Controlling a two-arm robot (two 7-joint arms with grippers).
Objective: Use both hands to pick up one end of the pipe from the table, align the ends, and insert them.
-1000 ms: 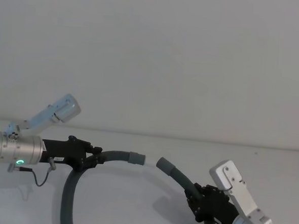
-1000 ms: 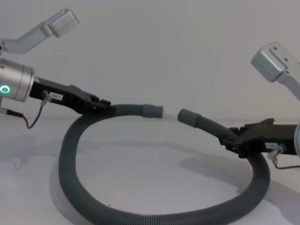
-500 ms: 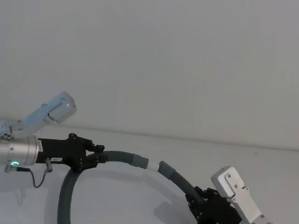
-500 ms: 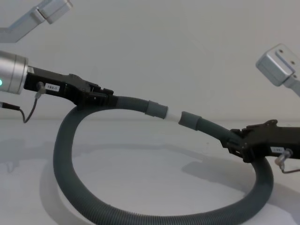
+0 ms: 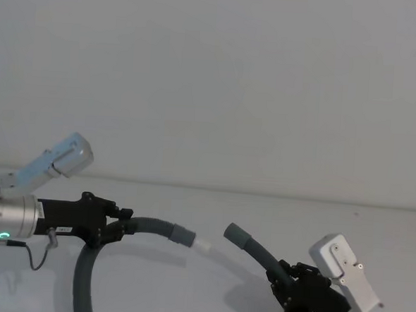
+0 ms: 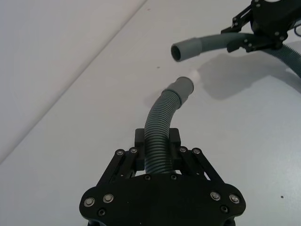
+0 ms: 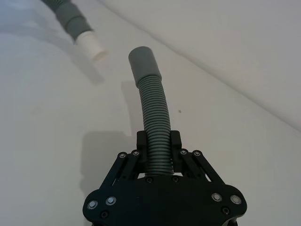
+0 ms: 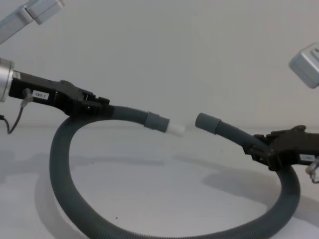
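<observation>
The dark grey corrugated pipe (image 8: 56, 172) loops from one gripper down to the table (image 8: 149, 189) and up to the other. My left gripper (image 5: 122, 226) is shut on the pipe a short way behind the end with the grey cuff (image 8: 157, 122) and white tip (image 8: 175, 128). My right gripper (image 5: 282, 274) is shut on the pipe behind the plain grey cuff (image 8: 207, 122). Both ends hang above the table and face each other with a small gap. In the left wrist view the white-tipped end (image 6: 182, 87) points below the plain cuff (image 6: 188, 48). The right wrist view shows the plain cuff (image 7: 145, 63) beside the white tip (image 7: 90, 44).
The white table meets a pale grey wall (image 5: 219, 86) just behind the pipe. A thin black cable (image 5: 39, 255) hangs from my left wrist. The bottom of the loop rests on the table near its front edge (image 8: 164, 234).
Half a second ago the white tip met the plain cuff. Since then both grippers have drawn apart, the left one to the left, and a gap has opened between the ends.
</observation>
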